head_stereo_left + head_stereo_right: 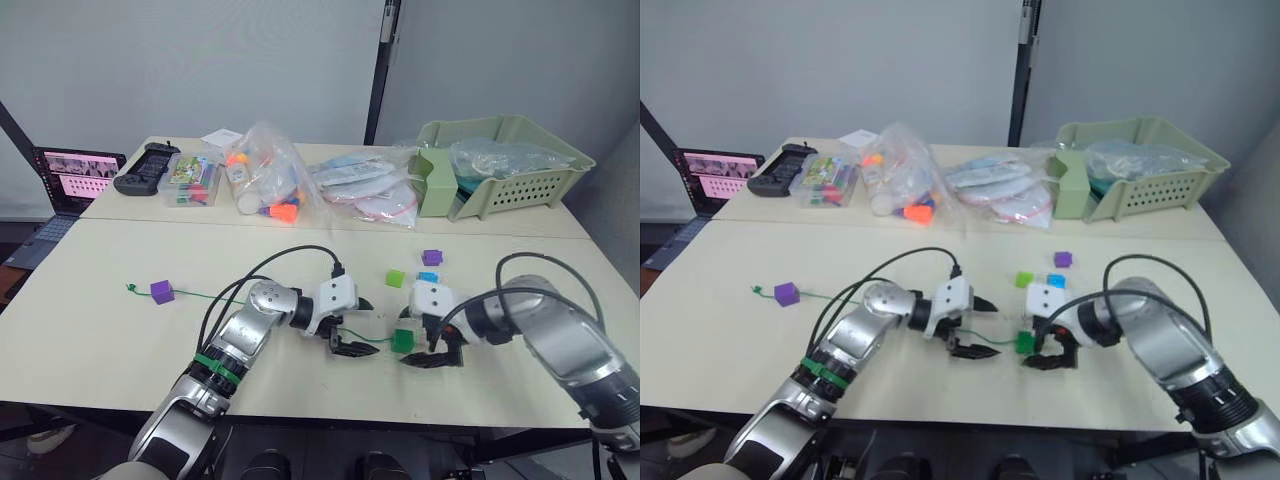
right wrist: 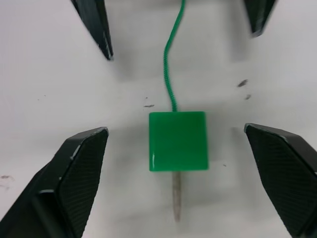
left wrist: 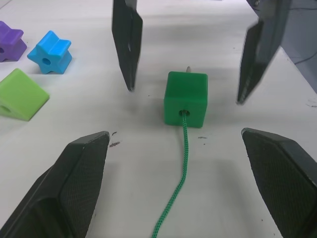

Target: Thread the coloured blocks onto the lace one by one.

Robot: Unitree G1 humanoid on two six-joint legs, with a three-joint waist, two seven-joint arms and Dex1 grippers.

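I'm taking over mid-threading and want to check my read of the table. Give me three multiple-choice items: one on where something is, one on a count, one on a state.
1. Where does the dark green plastic cube lie?
A. in the pale green basket
B. on the table between the left tool and the right tool
C. beside the laptop

2. How many loose blocks lie off the thin green lace?
A. one
B. five
C. three

3. How do both tools stand?
A. open, touching nothing
B. shut on the lace
C. shut on the cube

Key: 1 B, the cube sits between the left tool and right tool. 2 C, the purple star block, blue star block and light green wedge block lie apart from the cord. 3 A, each wrist view shows wide-spread fingers clear of the cube.
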